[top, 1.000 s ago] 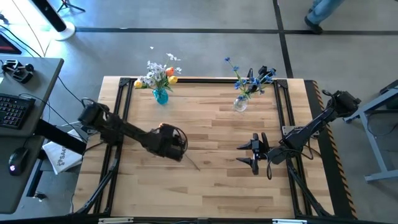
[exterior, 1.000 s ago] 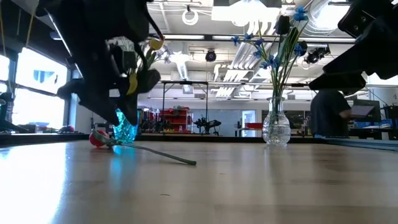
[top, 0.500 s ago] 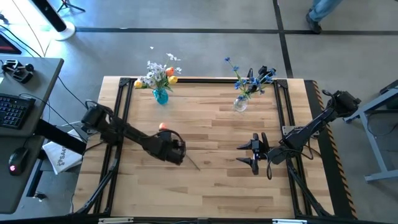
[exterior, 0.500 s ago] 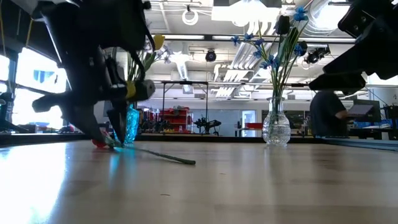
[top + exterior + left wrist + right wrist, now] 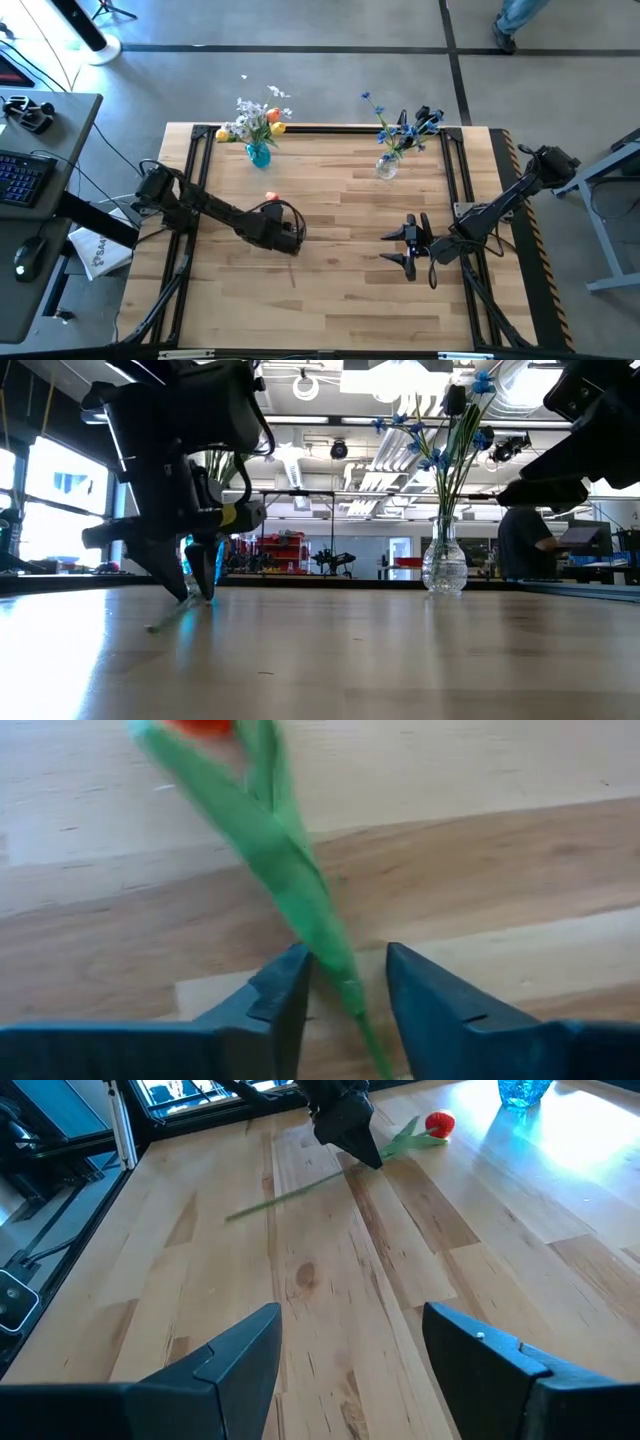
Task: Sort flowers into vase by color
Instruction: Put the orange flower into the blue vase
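The left gripper is down at the wooden table, a little toward nine o'clock from the table's centre in the high view. Its two fingers stand on either side of the green stem of a red tulip, close to it, with a narrow gap on one side in the left wrist view, so whether they have fully pinched the stem cannot be told. The flower lies flat on the wood (its red head shows toward eleven o'clock from the gripper in the high view), and the bare end of the stem runs out past the gripper on the other side, as the right wrist view shows.

The right gripper hangs well above the table toward three o'clock of centre, its fingers spread wide apart with nothing between them.

At the far edge of the table, toward eleven o'clock, a small blue vase holds a mixed bunch of orange, yellow and pale blossoms. Toward one o'clock a clear glass vase holds the blue flowers; in the low view this vase stands upright. The two vases are well apart.
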Tool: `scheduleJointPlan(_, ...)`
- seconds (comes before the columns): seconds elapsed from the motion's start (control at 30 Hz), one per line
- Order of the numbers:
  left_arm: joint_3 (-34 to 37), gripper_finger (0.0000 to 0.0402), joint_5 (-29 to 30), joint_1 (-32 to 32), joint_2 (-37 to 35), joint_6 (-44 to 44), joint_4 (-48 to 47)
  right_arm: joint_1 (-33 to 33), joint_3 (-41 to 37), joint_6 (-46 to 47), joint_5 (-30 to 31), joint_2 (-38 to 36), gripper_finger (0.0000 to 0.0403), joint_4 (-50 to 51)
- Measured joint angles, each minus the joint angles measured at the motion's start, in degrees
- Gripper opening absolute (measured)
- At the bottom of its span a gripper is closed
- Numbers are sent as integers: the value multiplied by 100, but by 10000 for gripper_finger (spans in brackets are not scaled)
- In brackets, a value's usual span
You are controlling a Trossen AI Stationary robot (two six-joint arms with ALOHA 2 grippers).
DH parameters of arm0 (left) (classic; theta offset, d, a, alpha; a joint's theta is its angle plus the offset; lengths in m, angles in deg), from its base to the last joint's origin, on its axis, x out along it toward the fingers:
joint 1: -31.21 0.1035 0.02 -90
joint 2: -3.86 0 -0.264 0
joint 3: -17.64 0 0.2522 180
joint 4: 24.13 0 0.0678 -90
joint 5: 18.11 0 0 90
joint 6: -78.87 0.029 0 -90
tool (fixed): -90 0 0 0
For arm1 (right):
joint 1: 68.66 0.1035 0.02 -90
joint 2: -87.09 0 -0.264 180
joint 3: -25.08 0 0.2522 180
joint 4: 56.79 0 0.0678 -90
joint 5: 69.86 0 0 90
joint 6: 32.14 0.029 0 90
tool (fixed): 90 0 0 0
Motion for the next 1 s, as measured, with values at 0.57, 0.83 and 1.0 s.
scheduleJointPlan(0.57,-5,3,145,-182,-380,1499,301,2,0,2,-2,0,240,-2)
scheduleJointPlan(0.83,-7,1,3610,-1206,-860,3272,1244,0,0,24,-2,0,240,0)
scheduleJointPlan(1.0,-9,1,6275,-1970,-915,4588,1388,0,0,20,0,0,240,-4)
